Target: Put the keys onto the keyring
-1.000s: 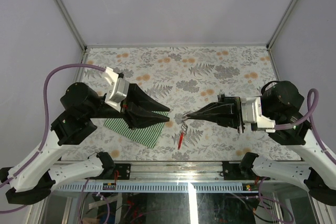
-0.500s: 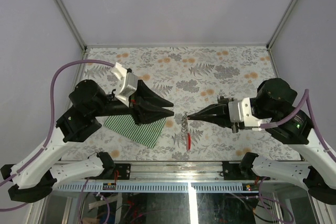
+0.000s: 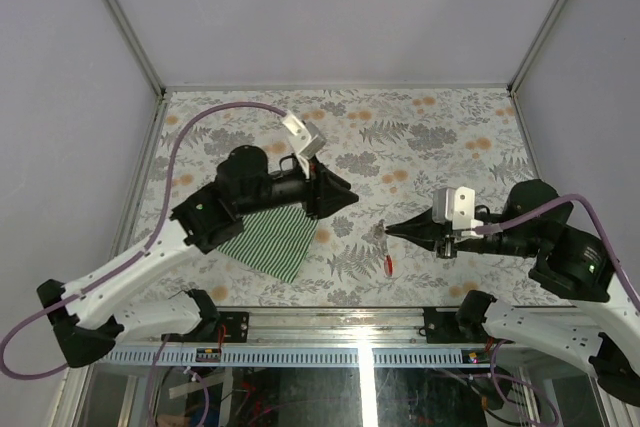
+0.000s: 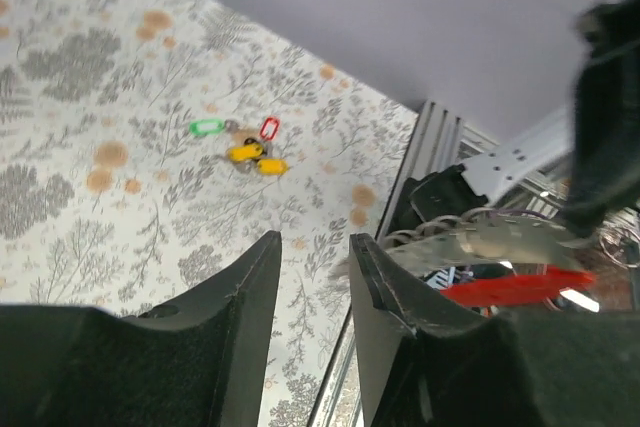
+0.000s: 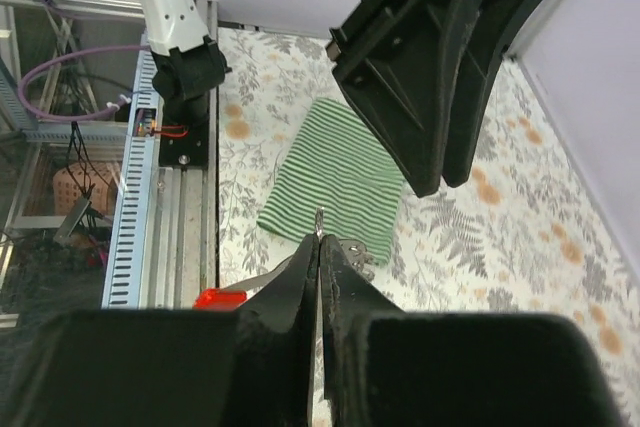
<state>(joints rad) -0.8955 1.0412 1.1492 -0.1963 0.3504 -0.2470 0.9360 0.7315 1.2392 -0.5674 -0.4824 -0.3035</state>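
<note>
Nearest the bases, the right hand has drawn back toward its own side. Its fingers are pressed together on the keyring, whose red tag hangs below the tips high above the surface. Beyond it, the left hand has swung off the striped cloth and forward across the middle. It now points at the right hand with its fingers a little apart and nothing between them. This looks like a handover posture without a key: the ring is presented, but no key has been picked up yet. The keys, a small yellow, green and red cluster, lie on the flowered surface well beyond the left hand, seen only from its wrist camera. They cannot be found in the overhead view, probably because an arm covers them. The ring's thin loop is barely legible at the right fingertips, so its opening cannot be told. How many keys are in the cluster is also unclear.
</note>
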